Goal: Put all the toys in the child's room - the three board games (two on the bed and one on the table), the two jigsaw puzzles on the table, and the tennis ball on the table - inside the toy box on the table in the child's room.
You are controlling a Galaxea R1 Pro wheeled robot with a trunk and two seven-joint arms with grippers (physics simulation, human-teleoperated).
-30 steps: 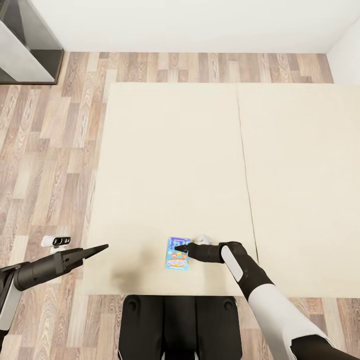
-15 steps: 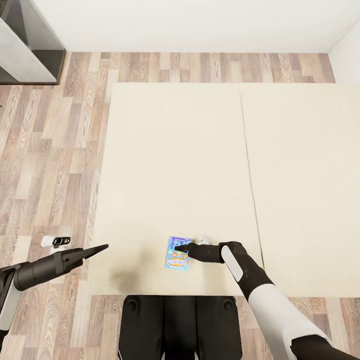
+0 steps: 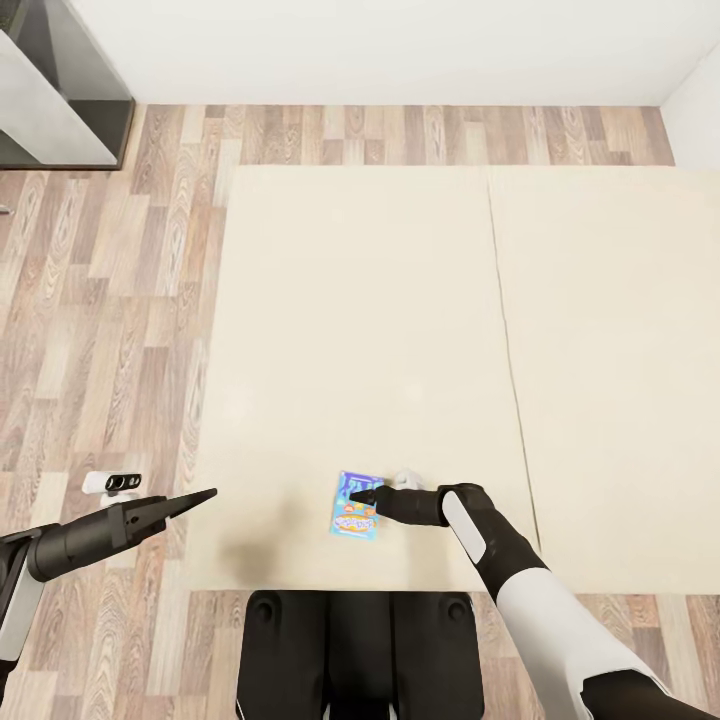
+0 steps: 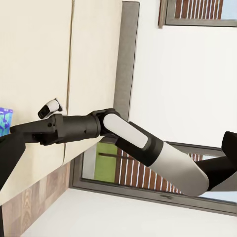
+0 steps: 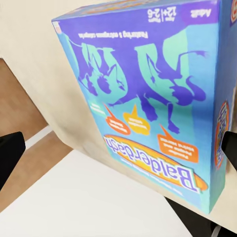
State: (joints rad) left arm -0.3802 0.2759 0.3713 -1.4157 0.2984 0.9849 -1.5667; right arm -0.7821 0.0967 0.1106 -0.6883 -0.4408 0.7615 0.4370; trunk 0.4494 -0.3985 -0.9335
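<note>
Below me is the child's room: brown wood-plank floor (image 3: 110,300), a white wall along the far edge, and the cream bed (image 3: 350,330) spread wide, its two panels meeting at a seam that runs away from me on my right. At the far left corner stands the dark grey cabinet section of the desk (image 3: 50,90) with its light door. The one toy I can see is the small blue board game (image 3: 355,507) with orange print, lying on the near part of the bed's left panel, close to the bed's front edge and just ahead of my base. My right tool (image 3: 358,495) reaches in from the right and its tip sits at the box's right edge, over its upper half. From the right wrist camera the box (image 5: 148,98) looms large between the two dark fingers (image 5: 10,153), one at either side of the picture, so the jaws stand wide apart around it; I cannot tell whether either finger is touching it. My left tool (image 3: 195,497) hangs over the bed's left edge, well apart from the box, its fingers standing wide apart with nothing between them. In the left wrist view my right arm (image 4: 123,138) stretches across the bed.
</note>
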